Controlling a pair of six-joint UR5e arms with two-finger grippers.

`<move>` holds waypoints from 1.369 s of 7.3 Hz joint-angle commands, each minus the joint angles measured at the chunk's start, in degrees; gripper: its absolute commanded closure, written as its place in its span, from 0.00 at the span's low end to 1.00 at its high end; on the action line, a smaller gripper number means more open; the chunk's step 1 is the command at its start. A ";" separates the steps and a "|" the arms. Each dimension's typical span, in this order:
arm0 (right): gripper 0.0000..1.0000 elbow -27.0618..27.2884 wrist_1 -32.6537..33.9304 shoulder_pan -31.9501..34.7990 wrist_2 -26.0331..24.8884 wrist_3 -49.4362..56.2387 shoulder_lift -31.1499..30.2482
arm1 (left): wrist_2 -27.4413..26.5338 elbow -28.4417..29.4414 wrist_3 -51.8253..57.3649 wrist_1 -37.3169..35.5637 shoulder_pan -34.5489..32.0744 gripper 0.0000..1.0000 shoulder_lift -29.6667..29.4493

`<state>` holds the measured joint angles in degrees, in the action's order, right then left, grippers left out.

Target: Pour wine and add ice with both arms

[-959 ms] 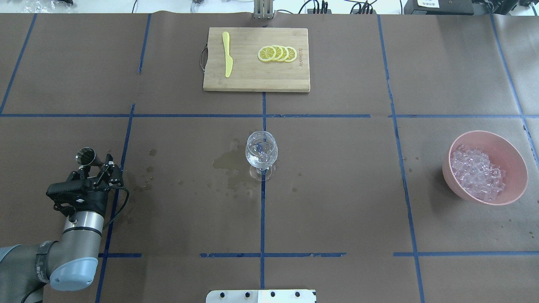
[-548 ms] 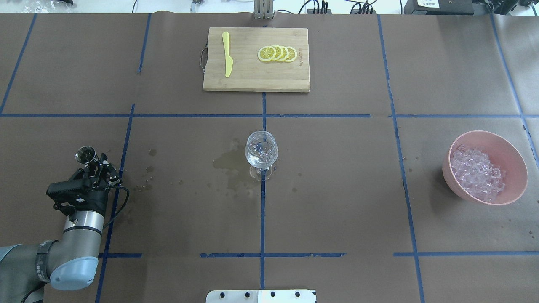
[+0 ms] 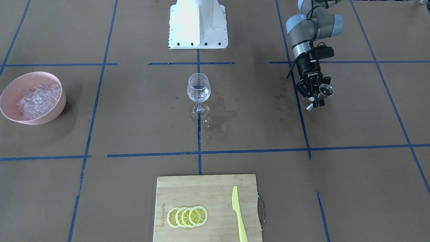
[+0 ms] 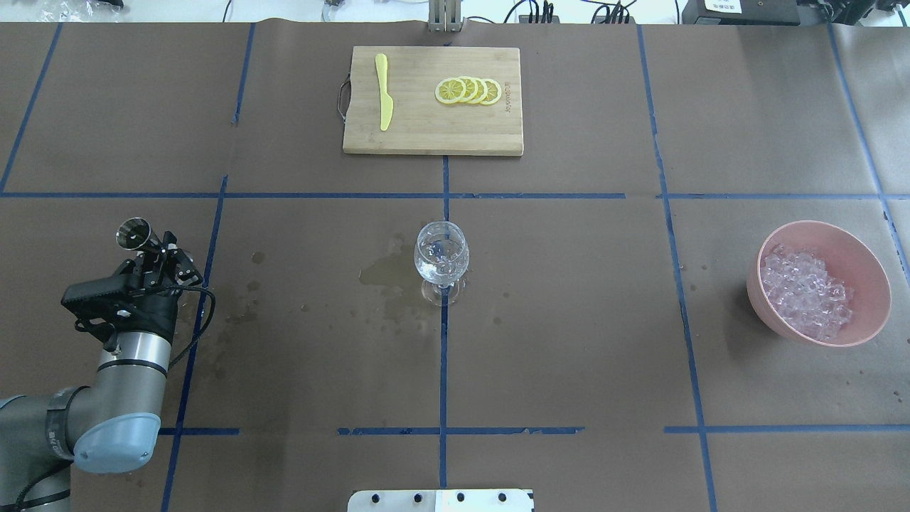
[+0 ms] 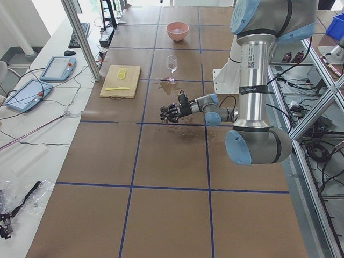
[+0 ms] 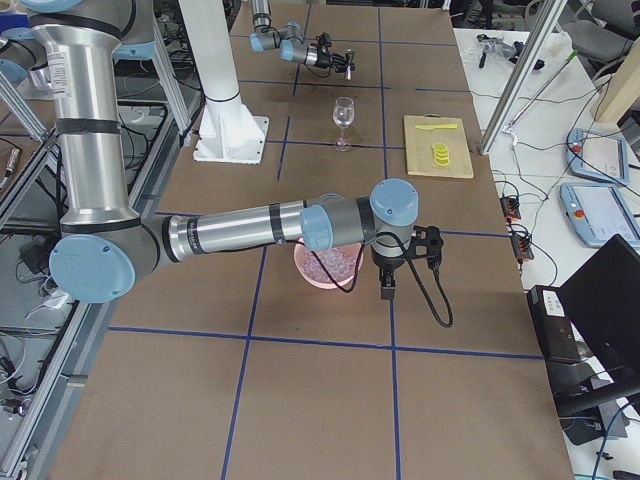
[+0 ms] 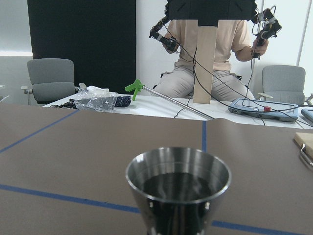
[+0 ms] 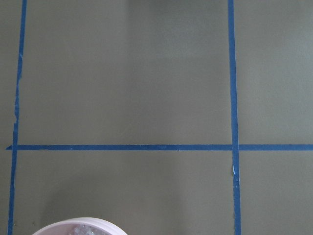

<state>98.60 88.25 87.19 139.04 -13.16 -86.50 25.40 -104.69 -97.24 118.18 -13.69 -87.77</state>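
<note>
The left gripper (image 4: 158,249) is clenched on the waist of a steel jigger (image 4: 133,232) and holds it low over the brown paper on the table (image 4: 569,355). The jigger's open cup points up and away from the wrist. In the left wrist view the cup's rim sits in the lower middle and its inside looks dark. Small damp spots (image 4: 234,316) mark the paper just beside this gripper, on the side toward the table's centre. Farther that way, well apart from the gripper, a larger wet patch (image 4: 384,274) touches the foot of a stemmed glass (image 4: 441,256) that stands upright. The wine (image 3: 198,94) appears to be the bit of clear liquid in the glass's bowl, though it is too small and glinting to make out well. Ahead of the left gripper and beyond the glass lies a wooden cutting board (image 4: 426,135) with a yellow knife (image 4: 384,92) and a row of lemon slices (image 4: 469,90) on it. The right gripper (image 6: 387,288) shows only in the exterior right view, where it hangs pointing down from the near arm, and I cannot tell whether it is released or closed. Below it sits a pink bowl (image 4: 857,259), far across the table from the left gripper. The ice (image 4: 807,295) is heaped inside the bowl as clear cubes. The bowl's rim just reaches the bottom edge of the right wrist view.
</note>
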 commanded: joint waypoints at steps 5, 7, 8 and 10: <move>0.00 0.27 -0.09 -0.61 0.53 -0.64 0.02 | 0.35 -9.30 16.26 0.04 -4.32 1.00 -6.06; 0.00 0.19 -0.09 -0.62 0.53 -0.64 0.02 | 0.53 -8.95 23.98 0.04 -4.24 1.00 -12.12; 0.00 0.19 -0.09 -0.62 0.53 -0.64 0.10 | 0.62 -8.86 30.12 0.04 -4.24 1.00 -14.07; 0.00 0.36 -0.09 -0.62 0.53 -0.64 0.10 | 0.70 -7.73 34.36 -0.14 -3.54 1.00 -18.81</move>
<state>98.87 88.15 86.58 139.57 -13.80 -86.44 26.02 -113.22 -66.52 118.17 -17.68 -103.49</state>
